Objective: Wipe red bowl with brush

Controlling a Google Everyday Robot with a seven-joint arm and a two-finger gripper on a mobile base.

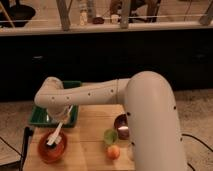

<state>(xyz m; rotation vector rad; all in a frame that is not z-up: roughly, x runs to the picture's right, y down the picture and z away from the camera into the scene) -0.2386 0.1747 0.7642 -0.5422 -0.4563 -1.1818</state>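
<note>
The red bowl sits at the front left of the wooden table. The brush leans into it, white handle up, dark bristle head resting inside the bowl on its left half. My gripper hangs from the white arm just above and behind the bowl, shut on the top of the brush handle. The arm's bulky white link fills the right side of the view.
A green tray lies behind the bowl at the table's back left. A dark maroon bowl, a small green cup and an orange fruit stand right of the bowl. A dark counter front rises behind the table.
</note>
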